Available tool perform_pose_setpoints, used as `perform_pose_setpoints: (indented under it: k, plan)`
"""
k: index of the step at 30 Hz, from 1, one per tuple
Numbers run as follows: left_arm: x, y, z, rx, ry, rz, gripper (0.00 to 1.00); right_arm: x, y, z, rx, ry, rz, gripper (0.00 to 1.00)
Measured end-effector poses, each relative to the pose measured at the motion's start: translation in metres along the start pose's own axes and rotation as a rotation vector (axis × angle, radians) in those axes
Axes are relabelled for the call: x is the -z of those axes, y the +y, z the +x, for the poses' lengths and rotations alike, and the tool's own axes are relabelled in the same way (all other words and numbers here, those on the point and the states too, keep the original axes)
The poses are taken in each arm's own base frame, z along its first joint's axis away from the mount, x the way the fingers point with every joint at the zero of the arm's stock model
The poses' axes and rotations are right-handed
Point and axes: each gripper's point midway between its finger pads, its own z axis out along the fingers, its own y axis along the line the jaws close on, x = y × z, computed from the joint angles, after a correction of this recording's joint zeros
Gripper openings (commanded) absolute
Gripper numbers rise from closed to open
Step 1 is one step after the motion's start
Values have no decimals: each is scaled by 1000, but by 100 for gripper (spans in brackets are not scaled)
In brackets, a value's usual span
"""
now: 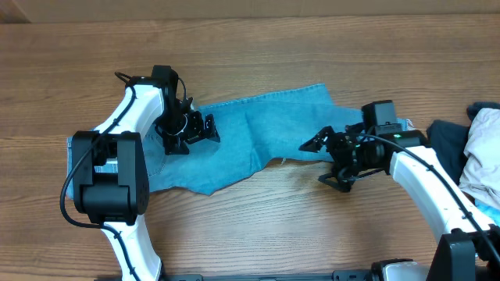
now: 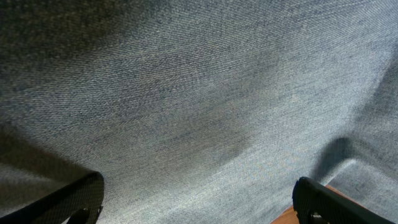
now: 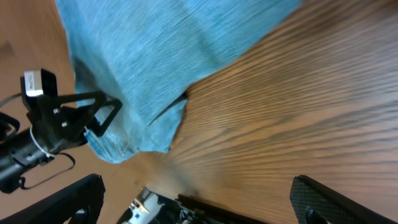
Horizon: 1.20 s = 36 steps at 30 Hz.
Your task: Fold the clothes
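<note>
I see the jeans [image 1: 273, 125] lying long, left to right | left gripper [image 1: 191, 134] open, right above the jeans, nearer | right gripper [image 1: 312, 160] open, just beside their right end

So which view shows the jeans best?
Overhead: the jeans lie spread out, most of their outline visible. The left wrist view shows only close-up denim weave; the right wrist view shows one portion and its edge.

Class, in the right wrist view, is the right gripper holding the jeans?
No, the right gripper has its fingers spread over the wooden table, jeans lying clear of them.
</note>
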Motion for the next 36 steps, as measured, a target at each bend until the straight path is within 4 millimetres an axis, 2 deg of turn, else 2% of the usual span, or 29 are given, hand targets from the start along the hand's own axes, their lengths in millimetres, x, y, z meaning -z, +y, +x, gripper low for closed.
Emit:
perform_pose_setpoints:
  k: [4, 7, 10, 15, 24, 29, 36]
  plan:
    - [0, 0, 0, 3, -1, 0, 100, -14, 7, 11, 2, -4, 31, 100]
    - [0, 0, -1, 3, -2, 0, 100, -20, 8, 13, -3, -27, 55, 100]
    - [0, 0, -1, 3, -3, 0, 100, -27, 19, 11, 30, -61, 35, 100]
    - [0, 0, -1, 3, -4, 0, 100, -32, 19, -1, 8, -111, 43, 100]
    - [0, 0, -2, 4, -7, 1, 100, -52, 25, -25, -27, -144, 14, 100]
    - [0, 0, -2, 4, -7, 1, 100, -65, 19, -32, -46, -140, 32, 100]
    - [0, 0, -2, 4, -6, 1, 100, -70, 4, -48, -71, -198, 87, 100]
